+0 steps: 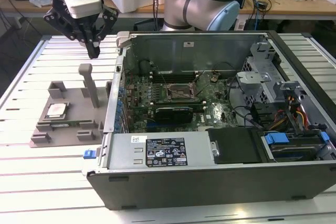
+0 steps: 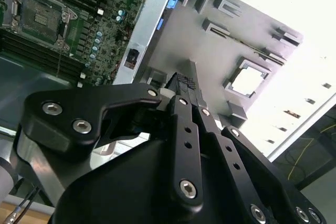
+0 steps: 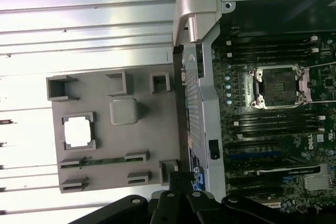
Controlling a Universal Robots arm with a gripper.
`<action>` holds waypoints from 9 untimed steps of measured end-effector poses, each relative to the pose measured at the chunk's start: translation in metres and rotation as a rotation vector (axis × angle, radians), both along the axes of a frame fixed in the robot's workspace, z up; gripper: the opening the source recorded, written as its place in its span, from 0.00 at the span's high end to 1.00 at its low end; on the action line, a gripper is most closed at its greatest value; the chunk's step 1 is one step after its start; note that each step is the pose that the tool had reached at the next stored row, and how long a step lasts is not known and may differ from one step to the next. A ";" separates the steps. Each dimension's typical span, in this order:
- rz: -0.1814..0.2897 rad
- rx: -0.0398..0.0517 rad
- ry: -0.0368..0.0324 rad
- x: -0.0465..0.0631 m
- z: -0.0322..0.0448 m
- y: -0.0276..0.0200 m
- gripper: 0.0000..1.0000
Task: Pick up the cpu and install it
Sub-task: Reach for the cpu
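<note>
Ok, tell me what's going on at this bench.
A robot arm's tool, jaws closed on nothing, hangs above a grey holder tray that sits to the exterior view's left of an open computer case. The cpu lies in its pocket on that tray, not yet picked up. The socket on the case's motherboard has a dark centre and no chip in it.

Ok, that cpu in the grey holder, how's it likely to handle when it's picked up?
The cpu looks like a thin flat plate with a metal top: probably rigid, light, not apt to roll. It lies in a walled pocket of the grey holder, so a sideways push would likely jam it. Its smooth bright top may be slippery.
</note>
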State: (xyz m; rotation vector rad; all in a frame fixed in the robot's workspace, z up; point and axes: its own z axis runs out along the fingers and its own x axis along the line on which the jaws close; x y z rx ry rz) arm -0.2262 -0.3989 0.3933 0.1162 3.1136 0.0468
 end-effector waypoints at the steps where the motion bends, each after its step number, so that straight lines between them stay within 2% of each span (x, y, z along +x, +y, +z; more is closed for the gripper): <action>1: 0.000 0.0000 0.0000 -0.001 0.0000 0.0000 0.89; 9: 0.000 0.0000 0.0000 -0.021 0.0000 0.0000 0.89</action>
